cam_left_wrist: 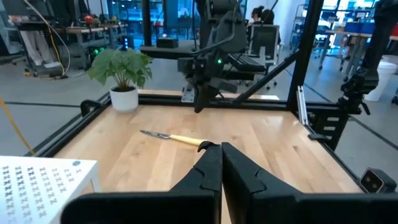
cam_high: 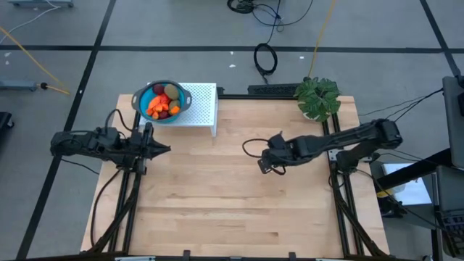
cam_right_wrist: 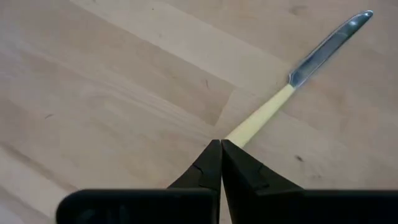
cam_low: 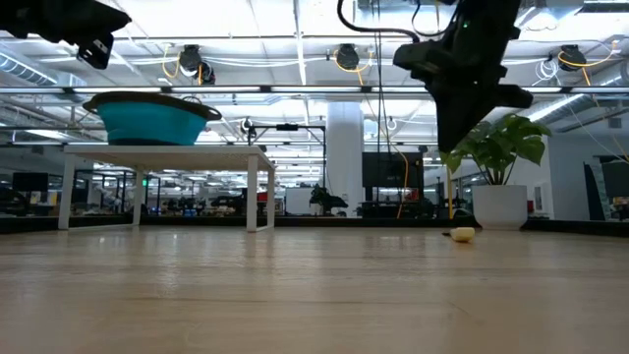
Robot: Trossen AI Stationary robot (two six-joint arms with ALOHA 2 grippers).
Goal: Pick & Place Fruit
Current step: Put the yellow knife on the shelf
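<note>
The fruit [cam_high: 163, 102] lies in a blue bowl [cam_high: 180, 106] on a white stand [cam_high: 206, 105] at the table's far left: orange-red pieces, dark red balls and a brown-green oval. In the low view the bowl's wall [cam_low: 147, 120] hides the fruit. My left gripper [cam_high: 167, 150] hovers shut just near of the stand, pointing toward the table's right [cam_left_wrist: 221, 148]. My right gripper [cam_high: 262, 165] is shut and hangs well above the table [cam_low: 454, 146], over the handle end of a yellow-handled knife [cam_right_wrist: 261, 118].
The knife [cam_low: 462, 234] lies flat on the wood right of centre [cam_left_wrist: 174, 138]. A potted plant [cam_high: 317, 98] stands at the far right corner. A black frame rail [cam_left_wrist: 186, 98] edges the table. Bare wood [cam_high: 217, 210] spans the middle and near half.
</note>
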